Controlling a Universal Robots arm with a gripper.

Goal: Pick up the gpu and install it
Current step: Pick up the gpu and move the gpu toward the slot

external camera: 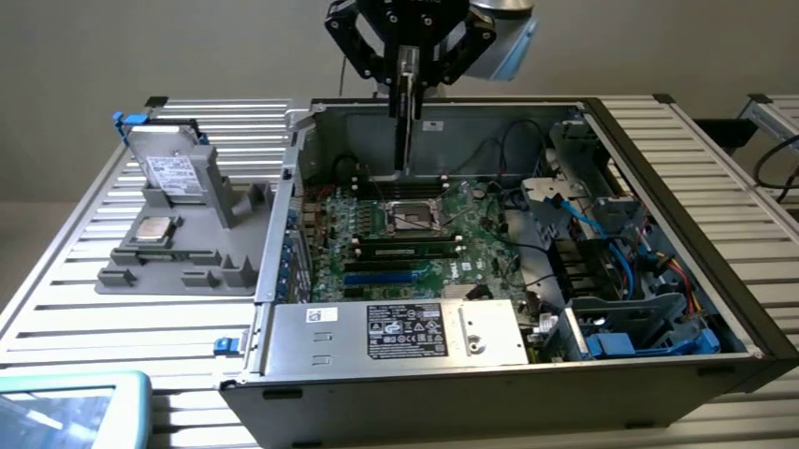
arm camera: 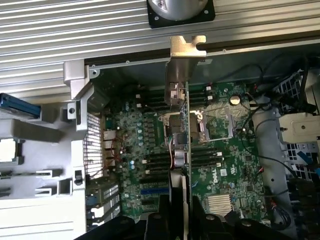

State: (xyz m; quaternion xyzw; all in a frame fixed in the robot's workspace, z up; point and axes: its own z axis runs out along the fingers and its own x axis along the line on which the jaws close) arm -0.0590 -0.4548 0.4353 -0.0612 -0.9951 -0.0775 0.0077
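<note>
**Claw (external camera: 410, 73) clamped on the gpu (external camera: 405, 131)**

The claw grips the gpu by its upper edge. The card hangs upright and edge-on inside the open computer case (external camera: 500, 122), above the motherboard (external camera: 474, 234). The case rests on the slatted bench (external camera: 75, 281). In the wrist view, the card's silver bracket (arm camera: 186, 46) points away from the claw (arm camera: 178, 220).

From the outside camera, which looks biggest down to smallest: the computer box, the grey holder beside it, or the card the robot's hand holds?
1. computer box
2. grey holder
3. gpu card, seen edge-on in the hand, so it looks extra thin.
</note>
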